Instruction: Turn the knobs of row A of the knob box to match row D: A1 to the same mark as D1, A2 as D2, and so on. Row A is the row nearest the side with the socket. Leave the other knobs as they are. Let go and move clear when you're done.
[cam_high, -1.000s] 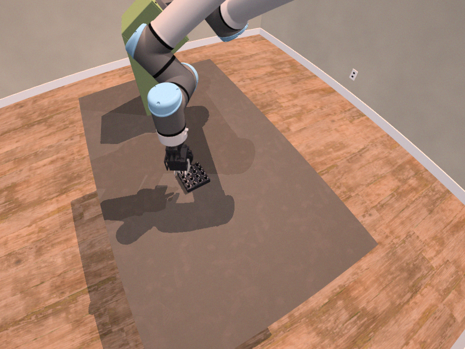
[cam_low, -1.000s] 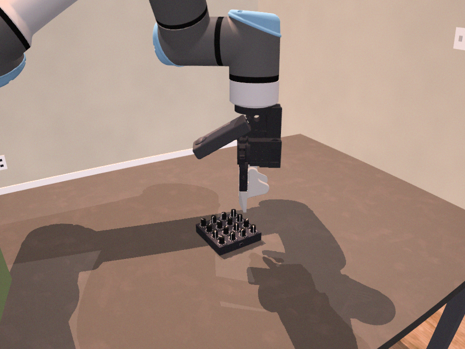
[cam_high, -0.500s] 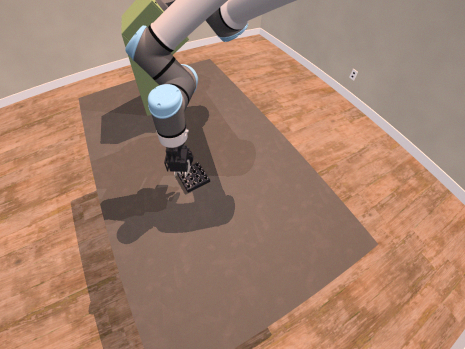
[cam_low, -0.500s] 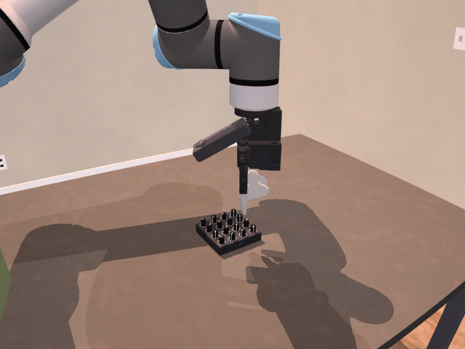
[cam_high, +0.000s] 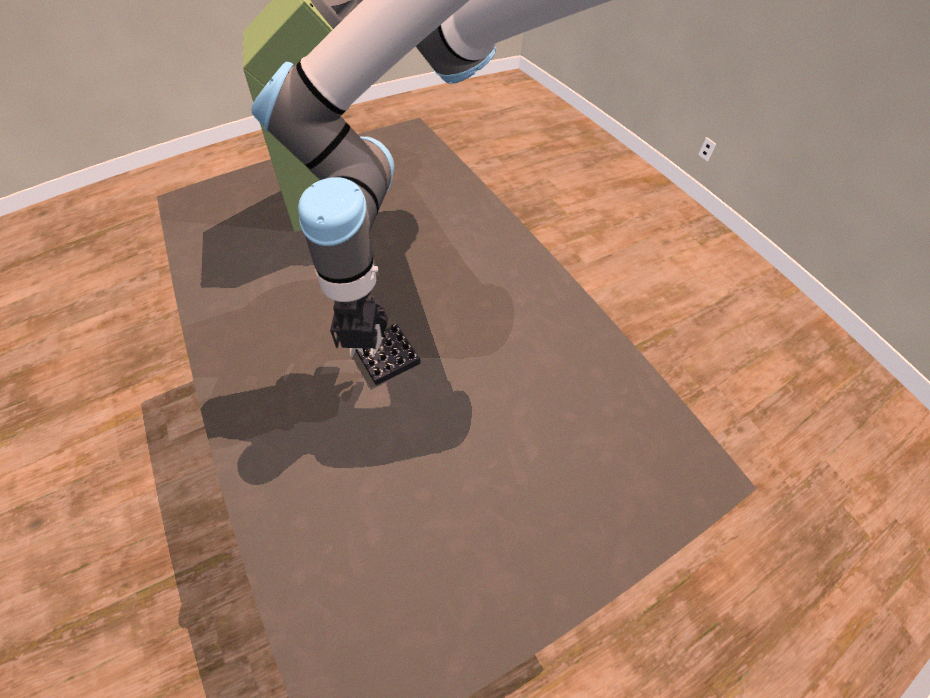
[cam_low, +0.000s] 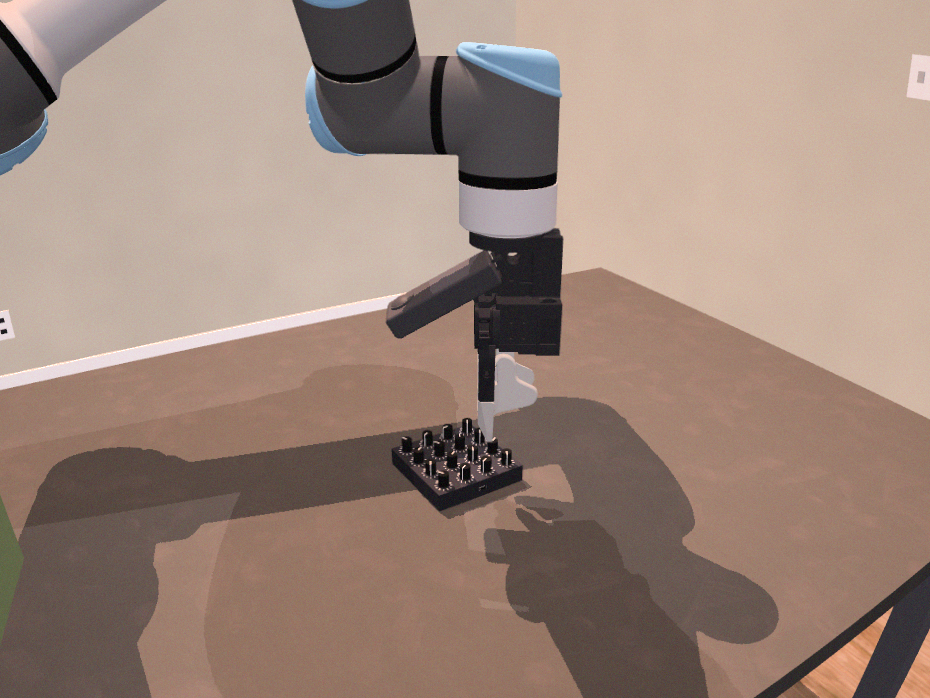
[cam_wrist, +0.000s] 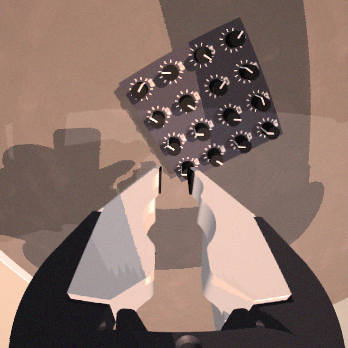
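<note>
Near the middle of the brown table (cam_low: 751, 390) sits the knob box (cam_low: 455, 467); the gripper (cam_wrist: 174, 181) hangs just above its corner knob (cam_wrist: 186, 166), fingers narrow and holding nothing. No knob is gripped; how many row A knobs already match row D I cannot tell

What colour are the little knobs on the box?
The knobs are black with white pointer lines, on the dark knob box. The wrist view shows this best.

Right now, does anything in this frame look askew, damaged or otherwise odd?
Nothing stands out. The knob box lies flat on the table, all its knobs upright and in place. The gripper hangs over a corner knob with its fingers narrowly apart and nothing between them. The knobs point different ways, as expected.
</note>
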